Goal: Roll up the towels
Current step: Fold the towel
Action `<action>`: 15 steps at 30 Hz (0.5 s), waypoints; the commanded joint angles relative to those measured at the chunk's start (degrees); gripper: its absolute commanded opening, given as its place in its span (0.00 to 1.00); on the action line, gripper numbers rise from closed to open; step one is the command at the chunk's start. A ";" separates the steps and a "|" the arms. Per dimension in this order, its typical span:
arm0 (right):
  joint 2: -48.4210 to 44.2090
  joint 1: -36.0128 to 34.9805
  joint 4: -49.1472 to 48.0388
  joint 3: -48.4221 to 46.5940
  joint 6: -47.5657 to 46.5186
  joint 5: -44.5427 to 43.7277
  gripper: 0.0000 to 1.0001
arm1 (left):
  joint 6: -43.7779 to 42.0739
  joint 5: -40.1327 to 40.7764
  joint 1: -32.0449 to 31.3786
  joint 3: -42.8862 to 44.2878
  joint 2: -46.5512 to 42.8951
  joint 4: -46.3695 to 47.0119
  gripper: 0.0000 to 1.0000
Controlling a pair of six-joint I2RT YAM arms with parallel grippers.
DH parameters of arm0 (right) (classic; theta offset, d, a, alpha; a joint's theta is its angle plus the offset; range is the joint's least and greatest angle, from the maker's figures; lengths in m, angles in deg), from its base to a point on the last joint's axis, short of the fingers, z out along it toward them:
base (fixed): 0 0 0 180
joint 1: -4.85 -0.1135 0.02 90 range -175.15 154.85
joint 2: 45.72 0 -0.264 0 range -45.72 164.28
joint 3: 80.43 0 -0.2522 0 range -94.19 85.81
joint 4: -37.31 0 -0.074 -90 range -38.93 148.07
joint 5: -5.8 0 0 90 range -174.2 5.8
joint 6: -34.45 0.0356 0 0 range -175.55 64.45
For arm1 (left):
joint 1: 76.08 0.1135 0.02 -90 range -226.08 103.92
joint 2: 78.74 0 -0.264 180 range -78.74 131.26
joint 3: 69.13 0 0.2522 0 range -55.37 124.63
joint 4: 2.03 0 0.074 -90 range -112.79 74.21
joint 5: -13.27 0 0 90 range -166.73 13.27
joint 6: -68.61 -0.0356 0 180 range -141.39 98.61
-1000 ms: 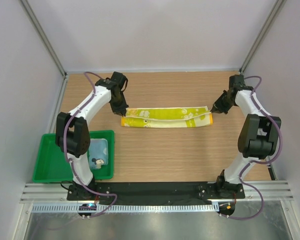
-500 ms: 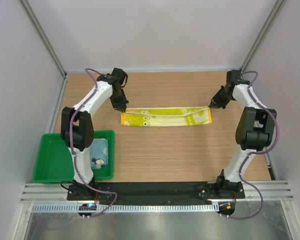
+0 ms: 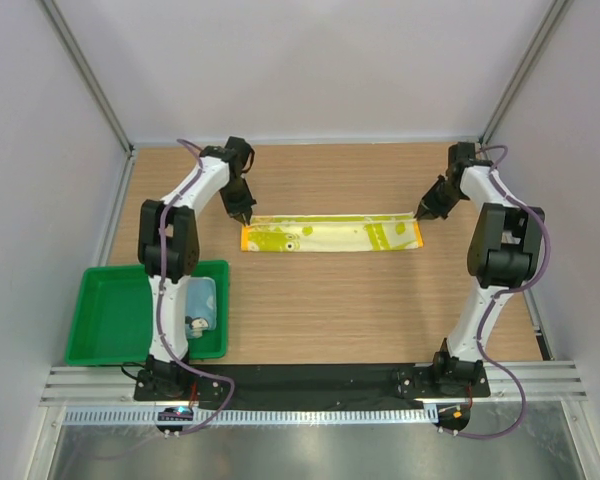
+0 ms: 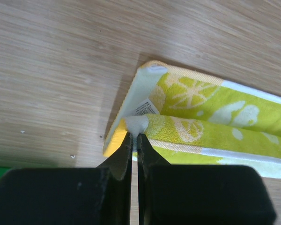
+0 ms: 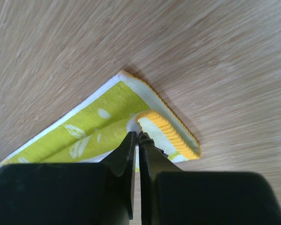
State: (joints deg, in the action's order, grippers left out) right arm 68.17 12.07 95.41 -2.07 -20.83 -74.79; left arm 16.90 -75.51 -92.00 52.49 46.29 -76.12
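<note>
Wooden bench point(image 3: 330, 310) carries the yellow-green towel point(image 3: 330, 234), folded into a long strip across its far half. The left gripper point(image 3: 243, 219) and the right gripper point(image 3: 418, 213) each pinch a folded corner at their own end, jaws narrow on cloth. The light blue towel point(image 3: 202, 300) lies in the green tray point(image 3: 110, 330) at the near left corner.

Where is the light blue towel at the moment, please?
In the top view, the light blue towel lies at the right end of the green tray, near left of the table.
</note>
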 commanded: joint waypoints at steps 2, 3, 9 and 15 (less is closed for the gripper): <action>1.69 -0.19 0.66 -4.67 1.05 0.44 0.23 | -1.02 -0.95 1.24 5.34 2.49 -1.89 0.00; 2.13 -0.19 0.84 -5.28 1.14 0.52 0.28 | -1.02 -0.95 1.42 6.13 3.19 -2.15 0.00; 4.41 -0.19 2.59 -10.03 0.88 -0.18 0.55 | -2.51 -3.32 2.21 14.13 7.06 -4.53 0.29; -0.05 -0.19 3.39 -11.00 -0.88 -2.64 0.68 | -3.39 -1.83 2.65 16.60 5.40 -5.31 0.55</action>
State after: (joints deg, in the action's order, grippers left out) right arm 72.89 12.07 97.42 -11.53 -20.35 -75.62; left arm 15.04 -77.81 -89.81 66.96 53.50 -79.53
